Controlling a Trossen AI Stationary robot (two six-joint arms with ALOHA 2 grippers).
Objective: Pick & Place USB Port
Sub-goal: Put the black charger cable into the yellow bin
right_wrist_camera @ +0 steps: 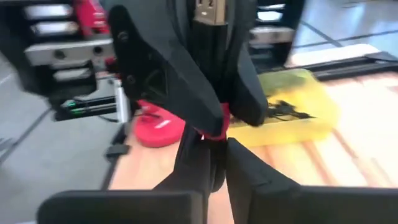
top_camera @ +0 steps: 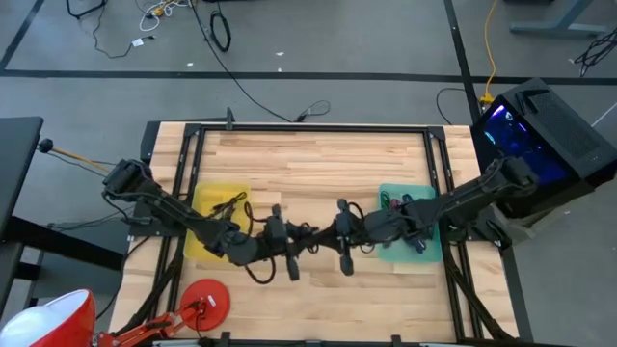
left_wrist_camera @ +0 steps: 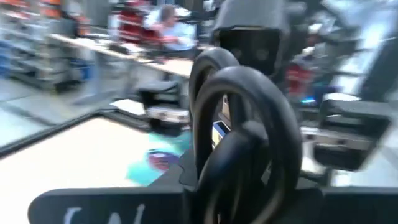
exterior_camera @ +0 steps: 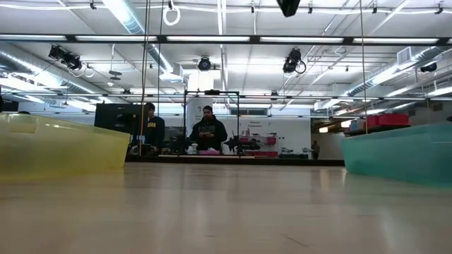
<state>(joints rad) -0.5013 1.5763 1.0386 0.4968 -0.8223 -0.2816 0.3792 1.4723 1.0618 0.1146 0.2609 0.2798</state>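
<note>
Two grippers meet above the wooden table point(top_camera: 318, 164) near its middle in the high view. Left gripper point(top_camera: 286, 234) reaches in from 9 o'clock, fingers clenched on a looped black USB cable point(left_wrist_camera: 249, 124); the loop fills the left wrist view. Right gripper point(top_camera: 342, 234) comes in from 3 o'clock, fingers closed around the cable below its USB plug point(right_wrist_camera: 210, 9) end, metal connector visible past the fingertips, a red band just beside them. Yellow bin point(top_camera: 218, 220) sits at 9 o'clock with dark cables inside, teal bin point(top_camera: 410, 224) at 3 o'clock. Red round object point(top_camera: 207, 299) at 7 o'clock.
</note>
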